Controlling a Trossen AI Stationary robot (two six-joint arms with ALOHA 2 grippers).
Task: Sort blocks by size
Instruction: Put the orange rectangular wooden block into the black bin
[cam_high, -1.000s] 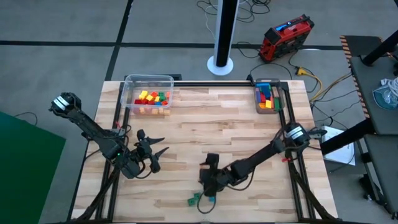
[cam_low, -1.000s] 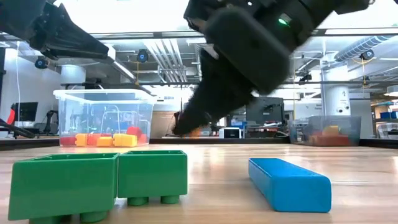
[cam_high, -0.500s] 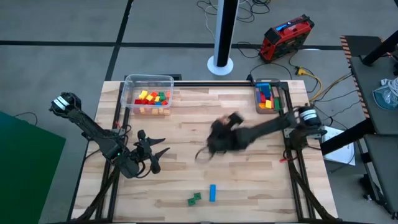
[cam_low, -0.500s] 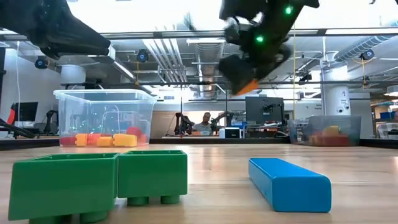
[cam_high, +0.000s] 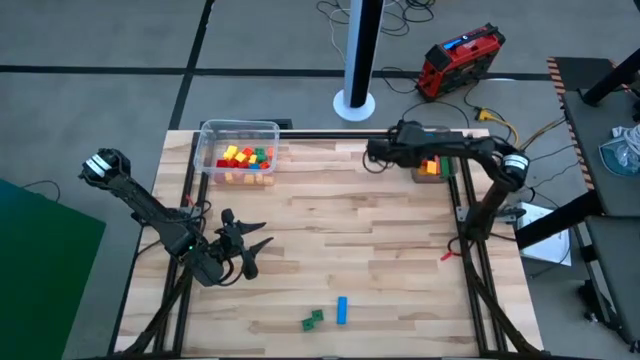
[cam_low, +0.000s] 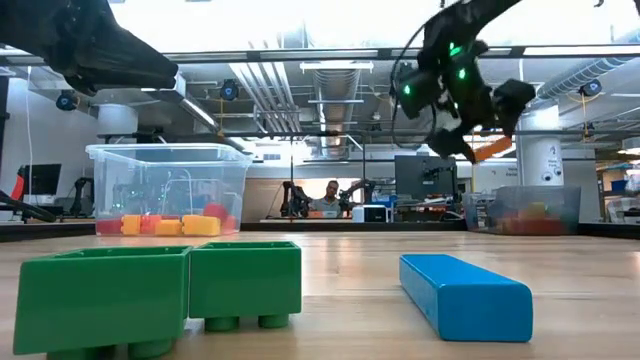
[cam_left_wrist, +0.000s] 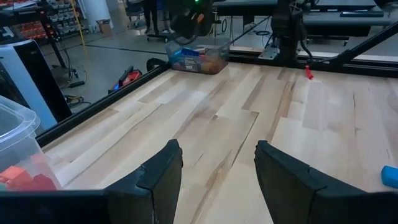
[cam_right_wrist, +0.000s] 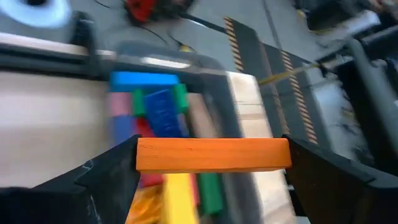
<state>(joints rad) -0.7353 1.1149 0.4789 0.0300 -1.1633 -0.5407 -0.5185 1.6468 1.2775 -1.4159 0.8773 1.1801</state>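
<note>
An orange bar (cam_right_wrist: 212, 155) is gripped by the right end effector (cam_right_wrist: 211, 163) above the right tub (cam_high: 430, 170); the left end effector (cam_left_wrist: 217, 180) is held wide.

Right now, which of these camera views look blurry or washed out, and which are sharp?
Right wrist view: heavy motion smear over the far tub and the blocks inside, yet the orange bar held in the right claw stays crisp. Low view: ceiling lights blow out the top, and the green blocks and blue bar up close look sharp. High view: evenly lit, sharp. Left wrist view: clear.
</note>
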